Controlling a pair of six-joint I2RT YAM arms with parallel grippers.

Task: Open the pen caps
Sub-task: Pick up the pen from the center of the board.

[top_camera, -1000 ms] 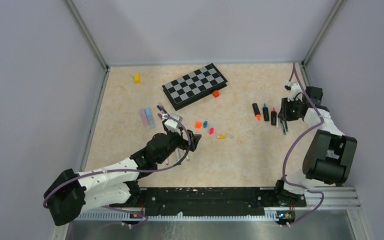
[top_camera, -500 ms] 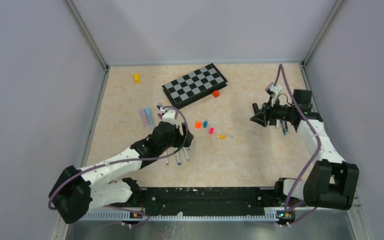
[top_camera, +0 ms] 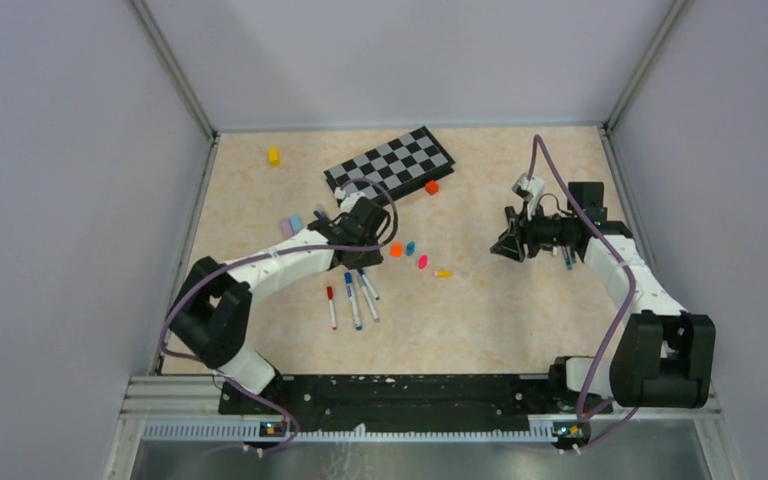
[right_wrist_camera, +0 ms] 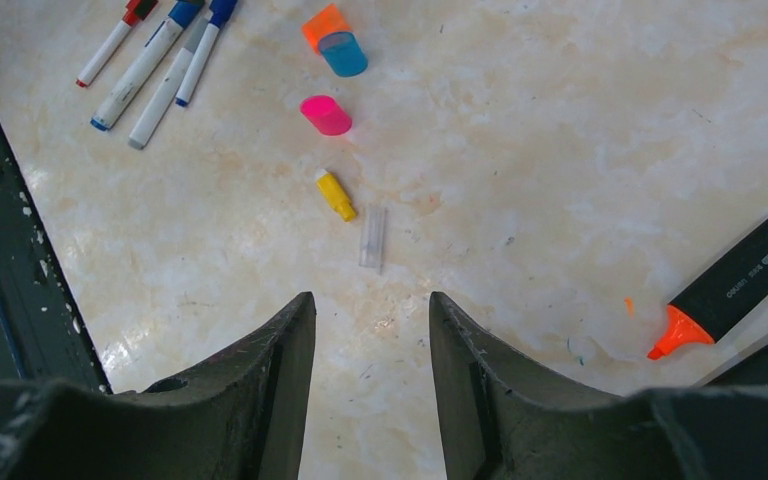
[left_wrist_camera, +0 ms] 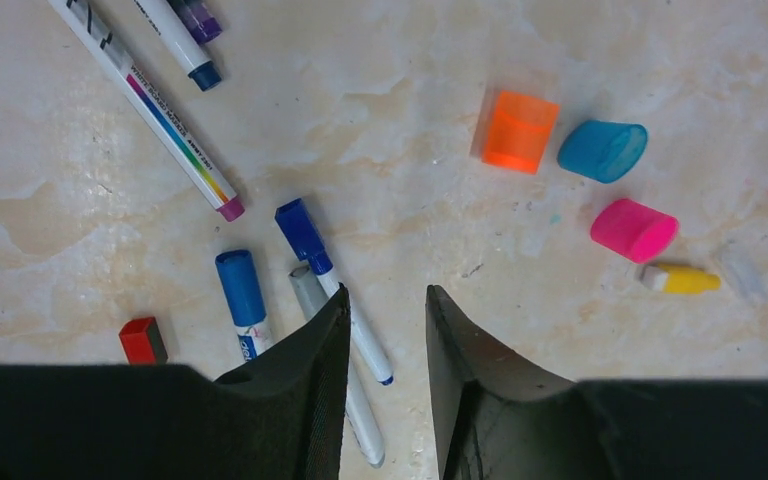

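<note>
1. As I judge it, I am between pulls. An orange cap (left_wrist_camera: pixel 518 131), blue cap (left_wrist_camera: pixel 603 150), pink cap (left_wrist_camera: pixel 633 229) and yellow cap (left_wrist_camera: pixel 682 279) lie loose on the table at 1 to 2 o'clock of my left gripper (left_wrist_camera: pixel 386 296), so some pens are already open.
2. Capped pens remain. The navy pen (left_wrist_camera: pixel 305 235) is at 11 o'clock, with the blue pen (left_wrist_camera: pixel 241 288) and grey pen (left_wrist_camera: pixel 307 290) beside it. The red pen (left_wrist_camera: pixel 142 340) is at 9 o'clock, half hidden by my finger.
3. My left fingers stand a narrow gap apart and are clamped on nothing. The navy pen's barrel shows through the gap. I cannot tell whether I am low enough to close on it.
4. The jaws of my right gripper (right_wrist_camera: pixel 370 298) are apart and empty. A clear cap (right_wrist_camera: pixel 372 237) lies at 12 o'clock. A highlighter (right_wrist_camera: pixel 735 285) with a bare orange tip lies at 3 o'clock.
5. The next move, I think, is for my left to pinch the navy barrel and lift it level. My right then has to cross over, nip the small cap squarely and pull along the pen's axis.
6. My left arm is stretched forward to mid-table with the wrist tipped down. My right arm bends in from the right edge with its gripper pointing to 9 o'clock, well apart from the left.
</note>
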